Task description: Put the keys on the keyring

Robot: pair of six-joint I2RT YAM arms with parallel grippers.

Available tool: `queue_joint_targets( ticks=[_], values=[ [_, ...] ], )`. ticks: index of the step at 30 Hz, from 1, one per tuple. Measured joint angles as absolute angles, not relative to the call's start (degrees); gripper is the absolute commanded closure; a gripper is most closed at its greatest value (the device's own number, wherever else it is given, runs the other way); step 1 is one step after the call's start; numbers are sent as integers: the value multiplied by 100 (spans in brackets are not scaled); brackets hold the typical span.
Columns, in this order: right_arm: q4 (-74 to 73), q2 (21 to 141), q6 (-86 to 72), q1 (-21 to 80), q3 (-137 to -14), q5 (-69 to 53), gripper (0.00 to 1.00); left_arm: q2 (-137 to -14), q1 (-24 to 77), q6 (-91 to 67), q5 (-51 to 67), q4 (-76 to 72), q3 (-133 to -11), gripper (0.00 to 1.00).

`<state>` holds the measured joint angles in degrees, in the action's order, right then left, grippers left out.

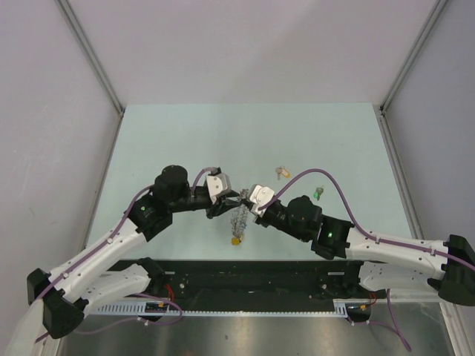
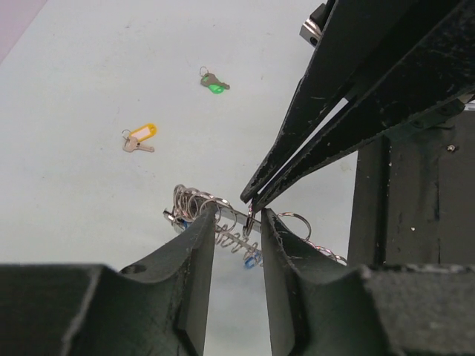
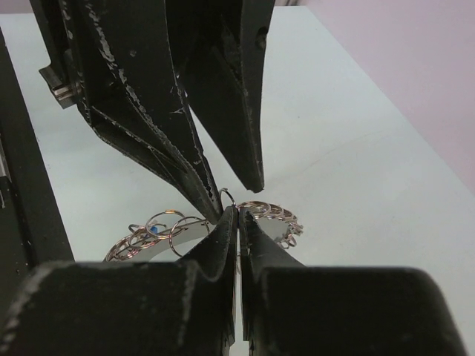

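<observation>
Non-task stuff on my bench: pale mint tabletop (image 1: pixel 185 141), matte, with a faint curved mark showing in the right wrist view. Plain grey-lilac panels box it in: back wall (image 1: pixel 245 44), left wall (image 1: pixel 44 148), right wall (image 1: pixel 445 163). They read slightly pink from the wrist cams. Two aluminium profiles run up the back corners, left post (image 1: pixel 89 55) and right post (image 1: pixel 415 55). Along the near edge there's a black plate (image 1: pixel 245 276) spanning the front. Just in front of it is a white slotted cable duct (image 1: pixel 245 306), then a brushed metal strip (image 1: pixel 245 334) at the bottom of the top view.
</observation>
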<state>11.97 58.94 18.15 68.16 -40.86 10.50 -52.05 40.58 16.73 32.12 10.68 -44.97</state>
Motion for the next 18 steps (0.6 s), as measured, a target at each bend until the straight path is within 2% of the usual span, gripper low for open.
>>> queue_joint_targets(
  ticks=[4,18],
  values=[
    [1197,5896,1817,6820,-4088,1070,100,-5201,4058,1662,3280,1070,-4495,74],
    [1205,5898,1763,6851,-4095,1120,100,-4912,4058,1417,3100,897,-4261,71]
  ],
)
